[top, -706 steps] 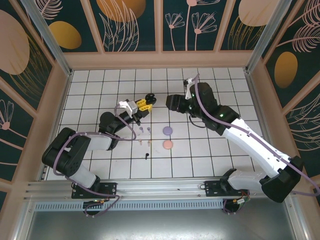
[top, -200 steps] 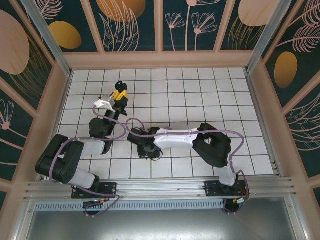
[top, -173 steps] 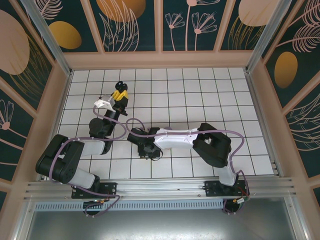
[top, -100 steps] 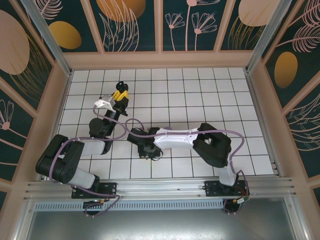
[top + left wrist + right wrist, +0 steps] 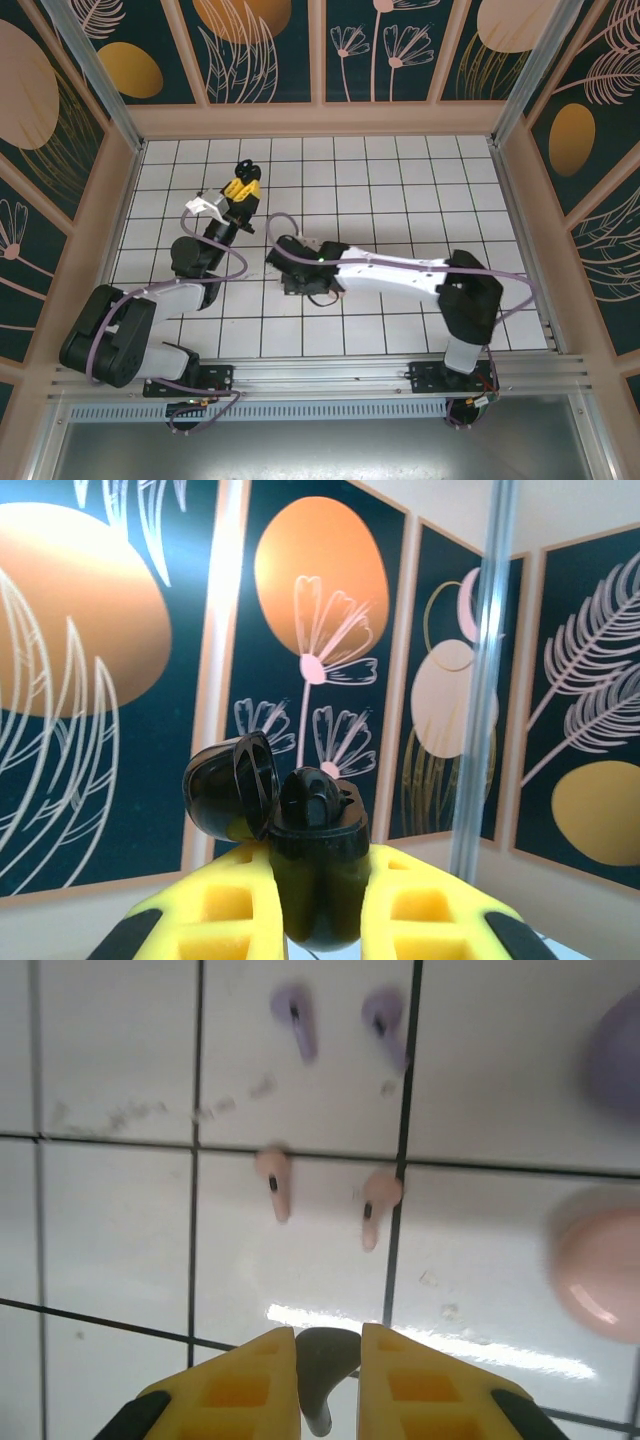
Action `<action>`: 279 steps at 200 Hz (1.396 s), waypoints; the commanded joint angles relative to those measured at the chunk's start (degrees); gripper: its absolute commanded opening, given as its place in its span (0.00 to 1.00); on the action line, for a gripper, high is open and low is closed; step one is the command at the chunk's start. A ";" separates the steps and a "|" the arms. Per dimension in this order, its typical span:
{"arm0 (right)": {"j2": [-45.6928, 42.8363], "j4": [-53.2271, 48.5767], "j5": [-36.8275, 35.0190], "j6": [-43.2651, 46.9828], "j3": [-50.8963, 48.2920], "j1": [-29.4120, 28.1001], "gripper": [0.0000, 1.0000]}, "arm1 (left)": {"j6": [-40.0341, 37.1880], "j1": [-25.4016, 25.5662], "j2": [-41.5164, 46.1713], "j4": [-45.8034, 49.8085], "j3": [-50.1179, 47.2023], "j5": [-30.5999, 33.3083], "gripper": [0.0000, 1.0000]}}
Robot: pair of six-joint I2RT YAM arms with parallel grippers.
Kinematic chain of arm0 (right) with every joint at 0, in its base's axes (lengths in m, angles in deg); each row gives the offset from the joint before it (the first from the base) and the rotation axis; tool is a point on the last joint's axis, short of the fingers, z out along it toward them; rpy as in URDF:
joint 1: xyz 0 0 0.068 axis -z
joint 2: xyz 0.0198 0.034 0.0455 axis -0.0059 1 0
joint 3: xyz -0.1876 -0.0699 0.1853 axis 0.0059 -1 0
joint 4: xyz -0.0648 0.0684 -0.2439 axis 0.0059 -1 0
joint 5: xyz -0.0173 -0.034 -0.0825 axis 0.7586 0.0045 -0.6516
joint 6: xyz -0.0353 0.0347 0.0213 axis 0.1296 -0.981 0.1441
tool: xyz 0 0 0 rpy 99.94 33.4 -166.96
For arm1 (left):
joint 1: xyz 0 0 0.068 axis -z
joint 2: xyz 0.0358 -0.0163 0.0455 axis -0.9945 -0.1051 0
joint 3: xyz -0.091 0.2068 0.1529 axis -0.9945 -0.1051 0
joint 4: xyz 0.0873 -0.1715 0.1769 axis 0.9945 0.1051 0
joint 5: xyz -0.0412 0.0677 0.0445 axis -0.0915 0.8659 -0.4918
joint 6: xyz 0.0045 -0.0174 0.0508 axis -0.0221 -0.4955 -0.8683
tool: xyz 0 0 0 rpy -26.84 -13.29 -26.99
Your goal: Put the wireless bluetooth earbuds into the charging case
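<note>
Right wrist view has the right jaws clenched on a small dark earbud point(image 5: 320, 1400), pinched between the yellow pads at 6 o'clock in the frame; whether it touches the tile I cannot tell. On the white-tiled counter point(image 5: 110, 1230) beyond it, two pink earbuds point(image 5: 274, 1182) lie side by side near the centre, and two lilac earbuds point(image 5: 297, 1018) lie at 12 o'clock. A pink case point(image 5: 598, 1275) sits at 3 o'clock and a blurred lilac case point(image 5: 618, 1050) at 2 o'clock. From the top external camera, the right arm point(image 5: 400, 275) stretches across the counter toward 9 o'clock, its wrist low over the tiles. At 10 o'clock from it, the left arm point(image 5: 195, 255) is raised. Its left jaws are grasping a black charging case point(image 5: 318, 865), held upright with the lid point(image 5: 232, 785) swung open to 10 o'clock.
</note>
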 commanded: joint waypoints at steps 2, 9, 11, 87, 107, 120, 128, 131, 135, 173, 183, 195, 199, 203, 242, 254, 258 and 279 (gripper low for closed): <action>-7.10 0.57 -4.28 4.67 -1.98 4.01 0.17 | 0.18 -0.34 2.13 0.47 0.54 -5.13 0.00; -8.90 1.06 -4.37 6.07 -2.13 5.49 0.18 | 0.15 -0.34 2.47 0.47 0.25 -6.01 0.00; -9.47 1.25 -4.40 6.48 -2.20 5.93 0.18 | 0.18 -0.34 2.50 0.47 0.12 -6.30 0.00; -19.16 8.94 0.92 24.31 4.86 18.93 0.19 | -2.53 0.65 5.82 8.50 -1.01 -17.90 0.00; -19.48 11.15 2.96 28.75 6.74 19.78 0.19 | -5.11 1.42 6.05 13.76 -0.40 -20.19 0.00; -19.73 13.09 4.59 31.75 7.16 19.97 0.19 | -6.02 1.98 5.51 15.99 0.33 -21.49 0.00; -20.00 14.45 6.08 33.42 7.00 19.97 0.19 | -6.21 2.35 5.01 16.58 0.69 -22.11 0.00; -20.17 15.06 6.61 34.00 6.88 19.97 0.19 | -6.22 2.50 4.71 16.64 0.86 -22.24 0.00; -20.40 15.75 7.38 34.71 6.63 19.97 0.19 | -6.18 2.68 4.40 16.64 1.00 -22.55 0.00; -21.55 20.55 12.59 38.81 4.37 19.97 0.19 | -6.22 4.27 0.86 16.64 4.17 -24.93 0.00; -21.64 21.13 13.70 39.35 4.04 19.97 0.19 | -6.31 4.53 0.28 17.01 5.06 -25.50 0.00; -21.72 21.75 15.04 39.91 3.61 19.97 0.19 | -6.57 4.75 -0.22 17.43 5.94 -26.11 0.00; -21.72 22.00 15.29 40.10 3.41 19.90 0.19 | -6.66 4.83 -0.35 17.57 6.19 -26.43 0.00; -21.80 22.27 15.58 40.23 3.22 19.89 0.19 | -6.74 4.91 -0.45 17.80 6.40 -26.55 0.00; -22.25 24.42 16.52 40.43 0.95 19.62 0.19 | -7.10 5.31 -0.73 18.22 7.34 -27.70 0.00; -22.03 24.79 16.45 40.35 0.45 19.53 0.19 | -7.05 5.45 -0.63 18.22 7.51 -27.88 0.00; -21.92 24.88 16.45 40.29 0.43 19.53 0.19 | -7.14 5.46 -0.54 18.20 7.56 -27.90 0.00; -21.66 25.32 16.87 39.99 -0.08 19.30 0.19 | -7.27 5.63 -0.63 18.12 7.80 -27.82 0.00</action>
